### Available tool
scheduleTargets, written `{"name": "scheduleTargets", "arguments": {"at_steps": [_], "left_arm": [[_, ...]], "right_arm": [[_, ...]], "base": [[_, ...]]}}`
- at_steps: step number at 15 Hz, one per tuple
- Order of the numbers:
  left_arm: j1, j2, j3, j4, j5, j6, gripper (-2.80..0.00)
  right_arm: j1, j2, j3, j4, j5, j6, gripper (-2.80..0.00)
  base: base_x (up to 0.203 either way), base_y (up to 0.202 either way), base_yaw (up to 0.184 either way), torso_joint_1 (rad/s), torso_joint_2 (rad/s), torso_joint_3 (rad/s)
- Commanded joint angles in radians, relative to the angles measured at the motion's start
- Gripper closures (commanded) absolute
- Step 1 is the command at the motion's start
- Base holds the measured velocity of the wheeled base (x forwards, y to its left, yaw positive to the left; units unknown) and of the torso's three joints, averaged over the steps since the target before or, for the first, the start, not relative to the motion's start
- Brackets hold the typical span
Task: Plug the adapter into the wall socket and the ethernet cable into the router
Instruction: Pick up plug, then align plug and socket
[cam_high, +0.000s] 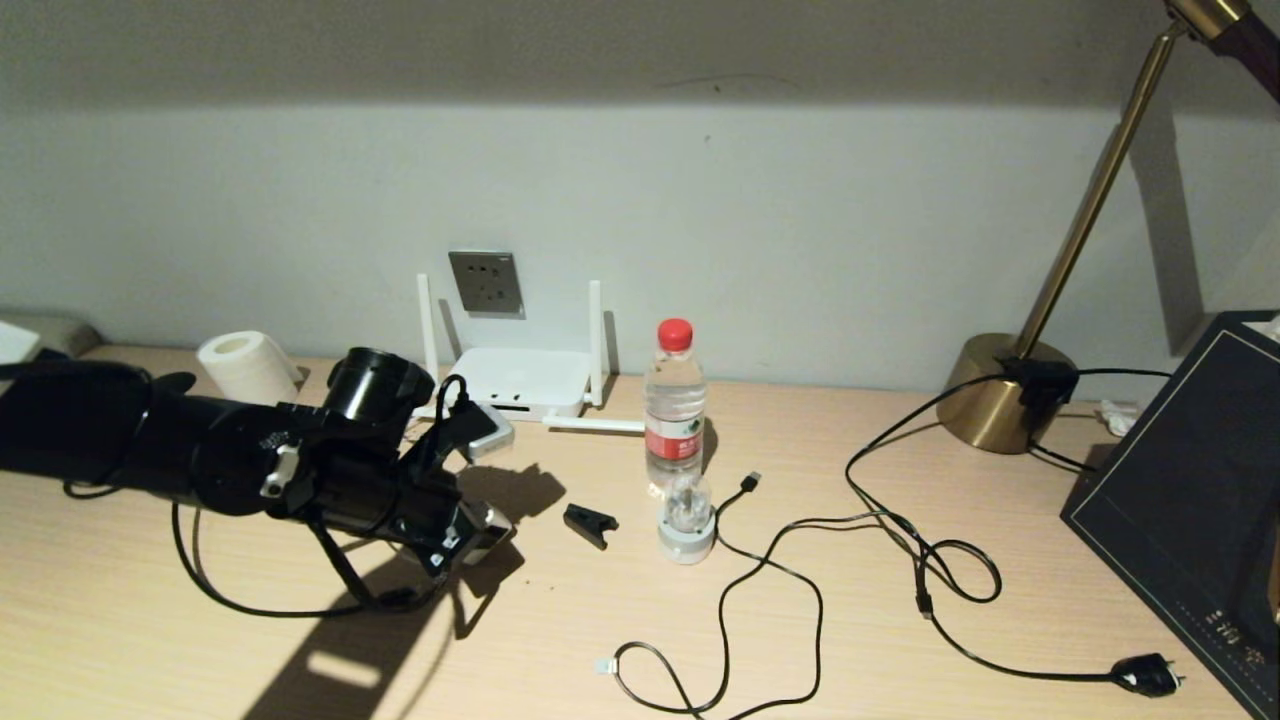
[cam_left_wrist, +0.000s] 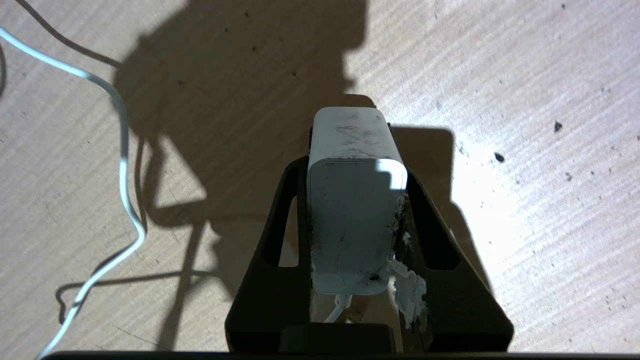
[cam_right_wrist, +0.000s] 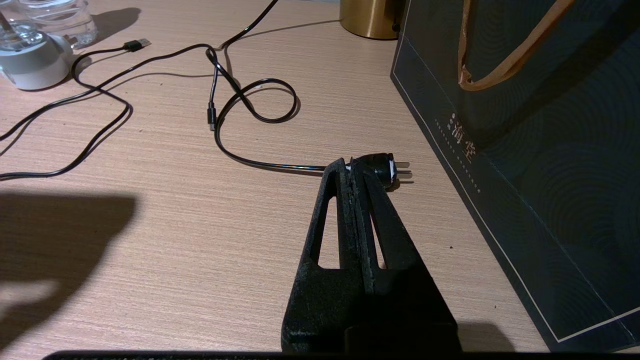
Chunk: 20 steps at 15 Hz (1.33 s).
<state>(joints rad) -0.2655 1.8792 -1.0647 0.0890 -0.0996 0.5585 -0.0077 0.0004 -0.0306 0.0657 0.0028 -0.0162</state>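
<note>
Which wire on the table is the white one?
The thin white cord running out of the adapter, which sits between the left gripper jaws. The ethernet cable, USB cable and mains cord are black.

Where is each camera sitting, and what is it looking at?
Head view: high on the robot, looking down at the desk and wall socket; left arm shows.
Left wrist view: behind the left gripper, closed around the adapter.
Right wrist view: behind the shut right gripper, near a black mains plug.
Head and right wrist views share that plug.
</note>
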Motion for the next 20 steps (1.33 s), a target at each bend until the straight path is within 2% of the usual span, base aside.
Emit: {"name": "scheduleTargets", "arguments": {"at_steps": [1, 2, 3, 5, 7, 8, 10, 14, 16, 20], "left_arm": [[0.0, -0.013, 0.0, -0.027, -0.002, 0.002, 0.0], [0.005, -0.026, -0.003, -0.061, -0.007, -0.006, 0.0], [0.012, -0.032, -0.008, -0.109, -0.011, -0.048, 0.0], [0.018, -0.022, -0.023, -0.26, -0.008, -0.186, 0.0], [0.02, 0.004, -0.004, -0.513, 0.052, -0.341, 0.0], [0.02, 0.012, 0.04, -0.625, 0.09, -0.381, 0.0], [0.034, 0.022, 0.136, -0.815, 0.122, -0.409, 0.0], [0.09, 0.128, 0.159, -1.135, 0.128, -0.431, 0.0], [0.119, 0.175, 0.16, -1.239, 0.107, -0.434, 0.0], [0.132, 0.266, 0.128, -1.363, 0.093, -0.432, 0.0]], "right_arm": [[0.0, 0.0, 0.0, 0.0, 0.0, -0.001, 0.0], [0.0, 0.001, 0.0, 0.0, 0.0, -0.001, 0.0], [0.0, 0.0, 0.0, 0.0, 0.0, -0.001, 0.0], [0.0, 0.001, 0.0, 0.0, 0.0, -0.001, 0.0], [0.0, 0.001, 0.0, 0.0, 0.0, -0.001, 0.0], [0.0, 0.001, 0.0, 0.0, 0.0, -0.001, 0.0], [0.0, 0.0, 0.0, 0.0, 0.0, -0.001, 0.0], [0.0, 0.001, 0.0, 0.0, 0.0, -0.001, 0.0], [0.0, 0.0, 0.0, 0.0, 0.0, -0.001, 0.0], [0.0, 0.001, 0.0, 0.0, 0.0, -0.001, 0.0]], "base": [[0.0, 0.0, 0.0, 0.0, 0.0, 0.0], [0.0, 0.0, 0.0, 0.0, 0.0, 0.0], [0.0, 0.0, 0.0, 0.0, 0.0, 0.0], [0.0, 0.0, 0.0, 0.0, 0.0, 0.0], [0.0, 0.0, 0.0, 0.0, 0.0, 0.0], [0.0, 0.0, 0.0, 0.0, 0.0, 0.0], [0.0, 0.0, 0.0, 0.0, 0.0, 0.0], [0.0, 0.0, 0.0, 0.0, 0.0, 0.0], [0.0, 0.0, 0.0, 0.0, 0.0, 0.0], [0.0, 0.0, 0.0, 0.0, 0.0, 0.0]]}}
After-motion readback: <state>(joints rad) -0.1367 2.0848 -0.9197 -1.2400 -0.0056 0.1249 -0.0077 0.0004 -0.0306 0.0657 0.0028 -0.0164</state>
